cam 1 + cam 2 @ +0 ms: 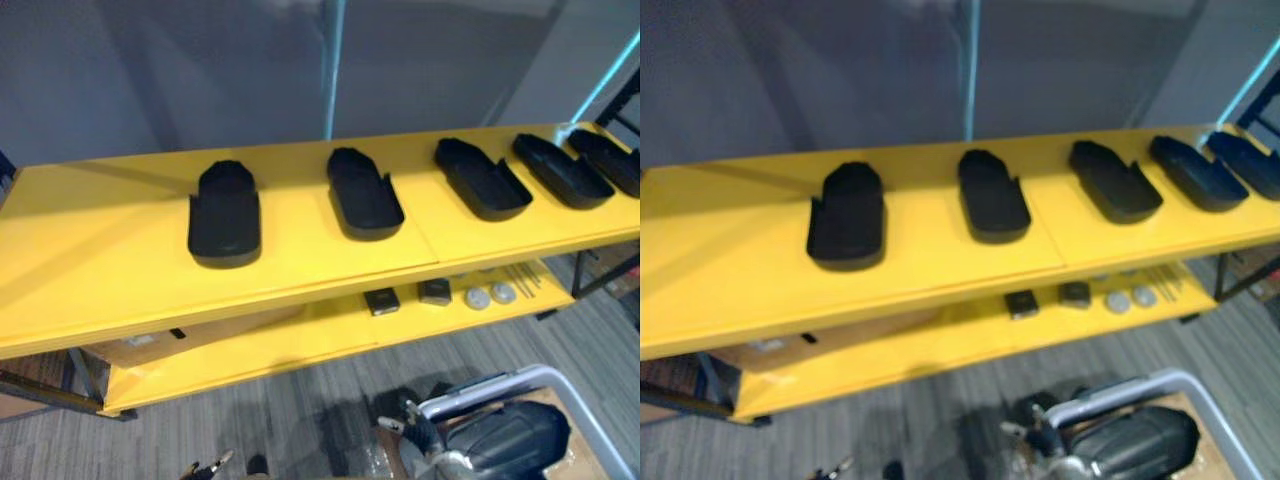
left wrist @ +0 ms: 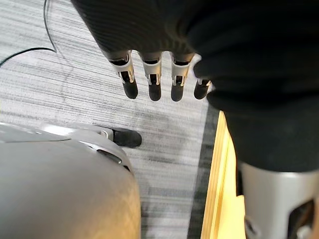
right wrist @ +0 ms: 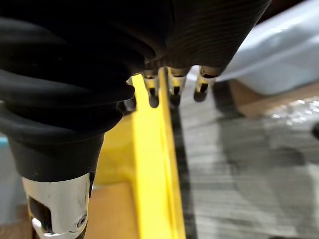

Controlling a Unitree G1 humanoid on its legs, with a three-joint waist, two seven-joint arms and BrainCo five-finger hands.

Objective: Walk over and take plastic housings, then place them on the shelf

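Several black plastic housings lie in a row on the top board of a yellow shelf (image 1: 120,260). The leftmost housing (image 1: 224,215) sits left of the middle, another (image 1: 364,195) is at the centre, and a third (image 1: 482,178) is right of it, with more toward the far right end. My left hand (image 2: 154,82) hangs over the grey floor, fingers straight, nothing in it. My right hand (image 3: 201,84) hangs low beside the shelf's yellow edge (image 3: 152,164), fingers relaxed and empty.
The lower shelf board (image 1: 300,345) carries small dark boxes (image 1: 381,300) and round silver parts (image 1: 478,297). A pale grey bin (image 1: 560,385) stands on the floor at the lower right, over brown cardboard. Grey carpet lies in front of the shelf.
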